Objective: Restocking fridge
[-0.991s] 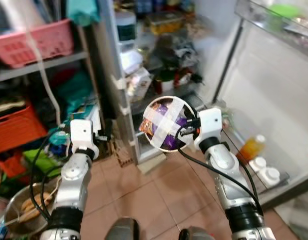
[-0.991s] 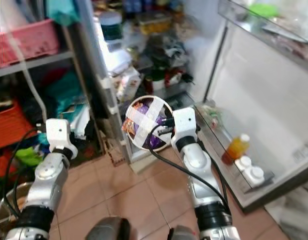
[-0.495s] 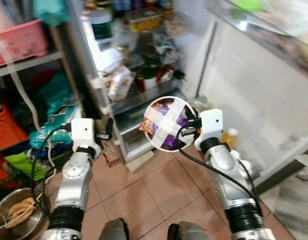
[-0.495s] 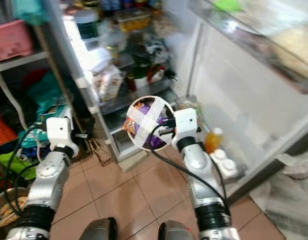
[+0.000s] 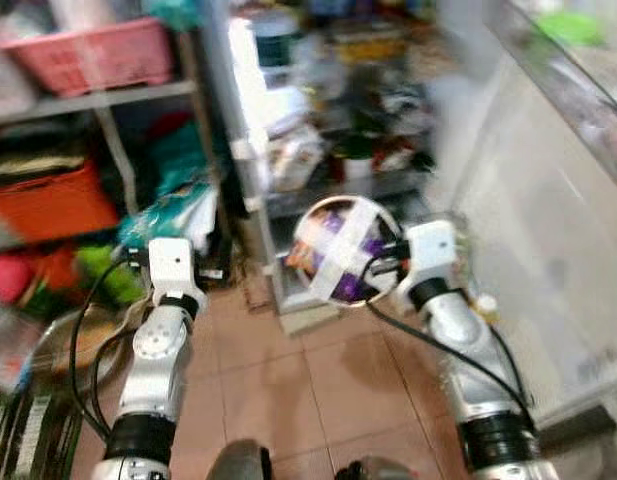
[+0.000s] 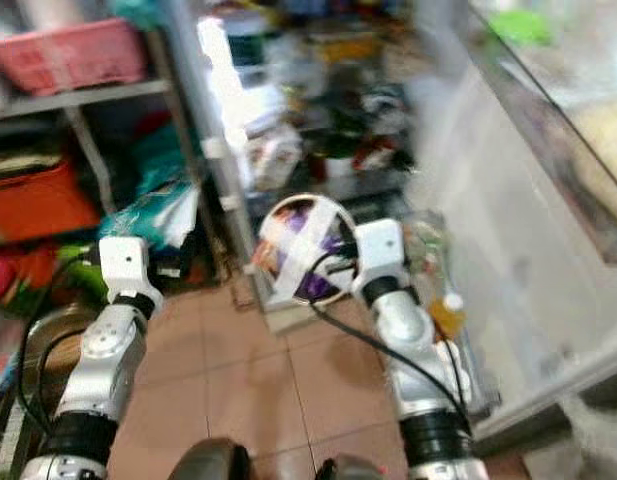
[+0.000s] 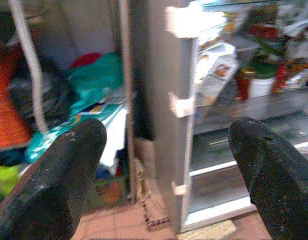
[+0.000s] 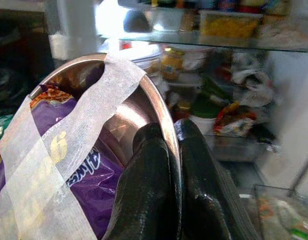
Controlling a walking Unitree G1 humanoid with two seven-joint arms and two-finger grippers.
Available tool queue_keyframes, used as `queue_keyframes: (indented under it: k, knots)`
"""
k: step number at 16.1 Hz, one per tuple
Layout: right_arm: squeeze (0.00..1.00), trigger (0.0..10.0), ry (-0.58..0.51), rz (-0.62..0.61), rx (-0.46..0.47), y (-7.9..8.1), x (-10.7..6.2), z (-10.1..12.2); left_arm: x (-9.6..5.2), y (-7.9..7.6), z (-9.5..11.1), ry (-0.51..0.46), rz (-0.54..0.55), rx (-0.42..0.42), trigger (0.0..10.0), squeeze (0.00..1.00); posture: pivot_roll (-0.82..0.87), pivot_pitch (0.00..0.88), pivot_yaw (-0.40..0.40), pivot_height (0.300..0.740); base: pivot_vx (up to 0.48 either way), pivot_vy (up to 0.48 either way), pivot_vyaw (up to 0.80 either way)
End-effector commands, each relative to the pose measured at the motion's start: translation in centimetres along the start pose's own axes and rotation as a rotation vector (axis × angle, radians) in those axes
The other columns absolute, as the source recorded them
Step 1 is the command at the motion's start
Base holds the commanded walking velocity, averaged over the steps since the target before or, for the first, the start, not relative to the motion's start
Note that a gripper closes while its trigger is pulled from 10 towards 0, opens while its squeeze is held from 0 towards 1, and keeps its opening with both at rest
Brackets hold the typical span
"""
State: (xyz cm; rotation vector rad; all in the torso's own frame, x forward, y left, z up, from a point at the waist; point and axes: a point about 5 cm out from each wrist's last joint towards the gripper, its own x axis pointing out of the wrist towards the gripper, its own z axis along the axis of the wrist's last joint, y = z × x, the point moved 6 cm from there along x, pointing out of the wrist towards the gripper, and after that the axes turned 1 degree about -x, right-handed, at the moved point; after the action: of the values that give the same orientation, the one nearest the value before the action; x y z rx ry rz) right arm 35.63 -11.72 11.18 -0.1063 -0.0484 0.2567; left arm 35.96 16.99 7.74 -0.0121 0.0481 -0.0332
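A steel bowl (image 5: 340, 250) holds purple snack packets under a cross of white tape. My right gripper (image 8: 174, 150) is shut on the bowl's rim, one finger inside and one outside, and carries it tilted in front of the open fridge (image 5: 358, 100). The fridge shelves are crowded with jars, packets and containers (image 8: 228, 22). My left gripper (image 7: 163, 145) is open with nothing between its fingers, held low by the fridge's left wall (image 7: 161, 75). Both eye views are blurred.
The open fridge door (image 5: 548, 190) stands at the right, with an orange bottle (image 6: 446, 310) in its low rack. A storage rack at the left carries a pink basket (image 5: 98, 55) and an orange crate (image 5: 48, 200). A metal pan (image 5: 58, 345) lies on the tiled floor.
The whole picture has swung, so more of the storage rack at the left now shows and the views are blurrier. The bowl stays in my right gripper, at the same place relative to me.
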Motion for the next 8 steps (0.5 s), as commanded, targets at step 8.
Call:
queue_keyframes:
  k: [8]
  knots:
    - [0.00, 10.0, -0.039, 0.026, 0.009, 1.05, 0.31, 1.01, -0.27, 1.53, 0.18, -0.014, 0.042, 0.002, 10.0, 0.00, 0.04, 0.069, 0.019, 0.740, 0.250, 0.000, 0.35]
